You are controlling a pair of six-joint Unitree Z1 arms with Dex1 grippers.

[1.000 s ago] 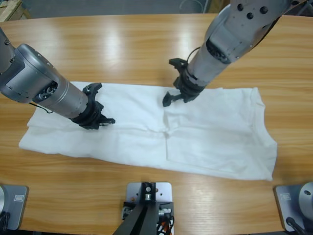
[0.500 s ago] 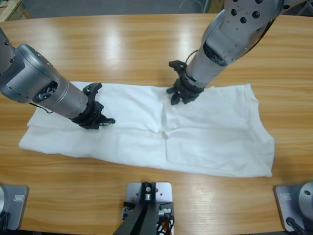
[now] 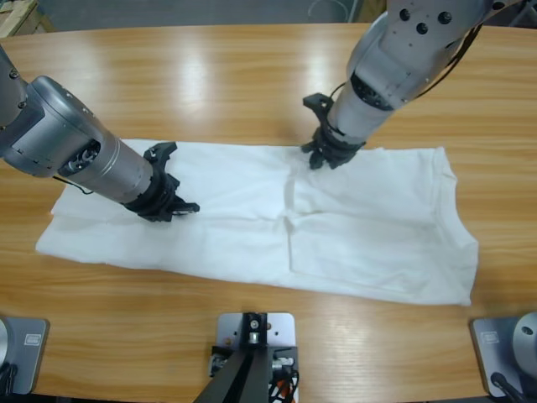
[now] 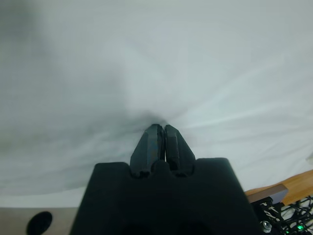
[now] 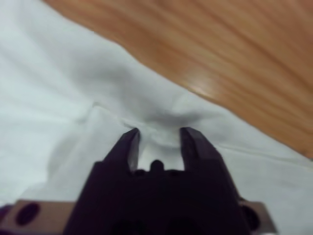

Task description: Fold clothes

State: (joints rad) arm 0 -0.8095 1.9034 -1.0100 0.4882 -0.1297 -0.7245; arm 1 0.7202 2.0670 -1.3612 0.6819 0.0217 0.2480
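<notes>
you are at the straightening step: both grippers are down on the t-shirt (image 3: 252,218), which lies spread flat across the middle of the desk (image 3: 210,75), running long from left to right.

the left gripper (image 3: 172,206) has its jaws clenched on a pinch of cloth; in the left wrist view the fabric puckers right at the tips (image 4: 160,132), so it looks to have a hold on the left half of the shirt. the right gripper (image 3: 331,155) sits at the far edge near the middle, and in the right wrist view its jaws stand apart with a ridge of cloth between them (image 5: 159,142), opening again.

to grasp the cloth well, close the right gripper only once the ridge is fully between the jaws, and try to catch the whole edge rather than just the top layer. lift both ends together and evenly, so the cloth does not drag or twist. keep the pull gentle; this fabric will likely slip from a shallow pinch.

the shirt is plain white, soft and lightly wrinkled. a crease runs near to far through its middle, and the right part looks like a doubled panel with a straight edge. i see no logo from here.
</notes>
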